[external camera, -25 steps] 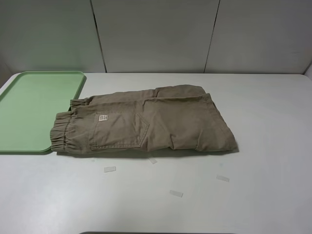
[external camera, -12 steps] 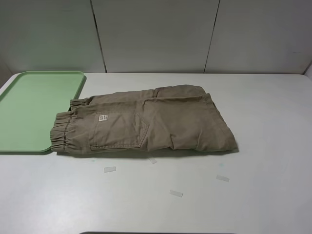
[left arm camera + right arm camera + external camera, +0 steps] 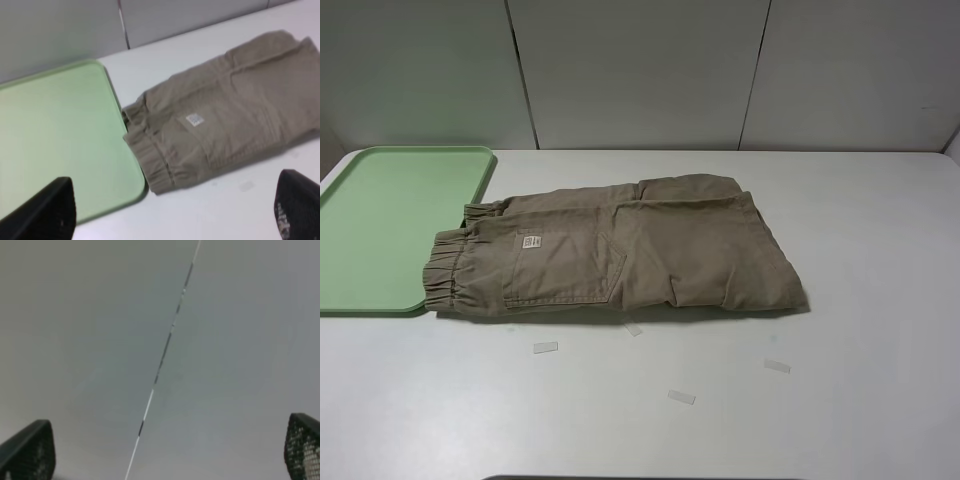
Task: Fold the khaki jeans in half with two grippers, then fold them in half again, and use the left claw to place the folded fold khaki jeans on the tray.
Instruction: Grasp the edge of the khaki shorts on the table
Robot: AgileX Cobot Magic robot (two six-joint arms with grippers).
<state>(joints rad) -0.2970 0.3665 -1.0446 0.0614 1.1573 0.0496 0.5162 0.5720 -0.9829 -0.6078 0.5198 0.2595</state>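
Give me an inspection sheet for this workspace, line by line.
Surface: white table, matte.
Job's things: tan-khaki folded jeans lie on the table, elastic waistband at the rim of the pale-green rectangular plastic tray; nothing on the tray.
Clutter: small clear tape scraps on the table near the jeans.
Grippers: left end effector open, right end effector open, both empty.
Cables: nothing seen.
Surroundings: grey panelled wall behind.
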